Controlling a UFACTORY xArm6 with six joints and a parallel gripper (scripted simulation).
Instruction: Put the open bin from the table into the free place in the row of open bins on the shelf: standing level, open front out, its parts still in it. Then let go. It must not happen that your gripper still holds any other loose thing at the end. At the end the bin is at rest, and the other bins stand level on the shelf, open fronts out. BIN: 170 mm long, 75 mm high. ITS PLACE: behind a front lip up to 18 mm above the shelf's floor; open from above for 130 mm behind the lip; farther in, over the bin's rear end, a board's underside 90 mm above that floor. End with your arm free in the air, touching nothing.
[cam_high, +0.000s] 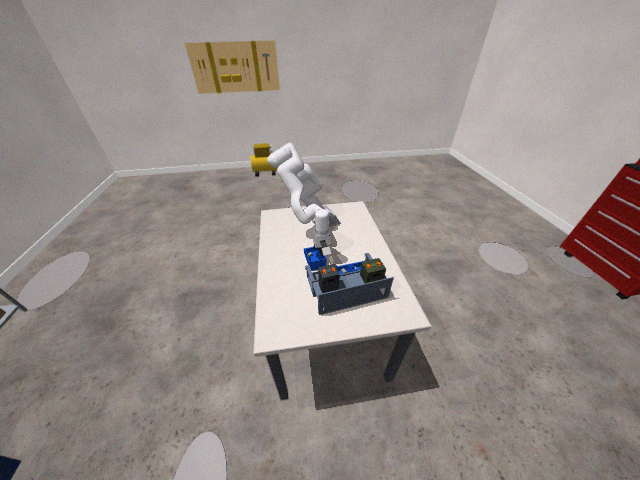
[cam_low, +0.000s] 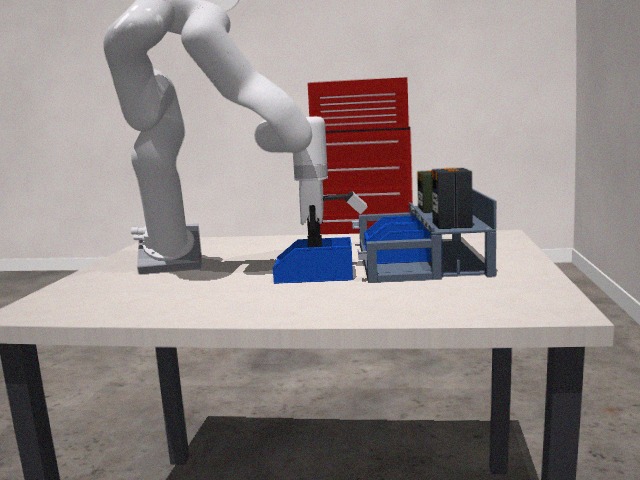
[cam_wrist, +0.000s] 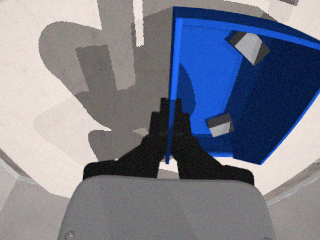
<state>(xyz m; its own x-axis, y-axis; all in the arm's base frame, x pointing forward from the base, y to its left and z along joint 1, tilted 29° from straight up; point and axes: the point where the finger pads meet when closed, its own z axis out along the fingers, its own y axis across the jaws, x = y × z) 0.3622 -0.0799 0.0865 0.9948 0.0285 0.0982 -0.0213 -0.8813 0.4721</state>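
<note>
Right now the blue bin (cam_low: 313, 265) sits flat on the table (cam_low: 310, 320), just beside the gray shelf (cam_low: 436, 242) but not on it. Its low open end points toward the arm's base. Two small gray parts (cam_wrist: 248, 46) lie inside it, one near a far corner and one closer to the middle.

The gripper (cam_wrist: 170, 135) comes straight down onto the bin. Its two black fingers are pinched almost fully together, with one thin blue side wall between them, so it holds the bin by that wall. One finger is inside the bin and one is outside.

On the shelf, more blue bins (cam_low: 397, 236) stand in a row on the lower level. On the top level stand a black box (cam_low: 451, 197) and a green box (cam_low: 424, 191), both upright.

The white arm (cam_low: 155, 155) bends up high and back down to the bin. Its gray base (cam_low: 192, 260) is fixed to the table, well apart from the shelf.

Behind the table a red tool chest (cam_low: 361, 149) stands by the wall. From the top view, a tan tool board (cam_high: 232, 66) hangs on the far wall, and a small yellow machine (cam_high: 261, 160) sits on the floor behind the arm.
</note>
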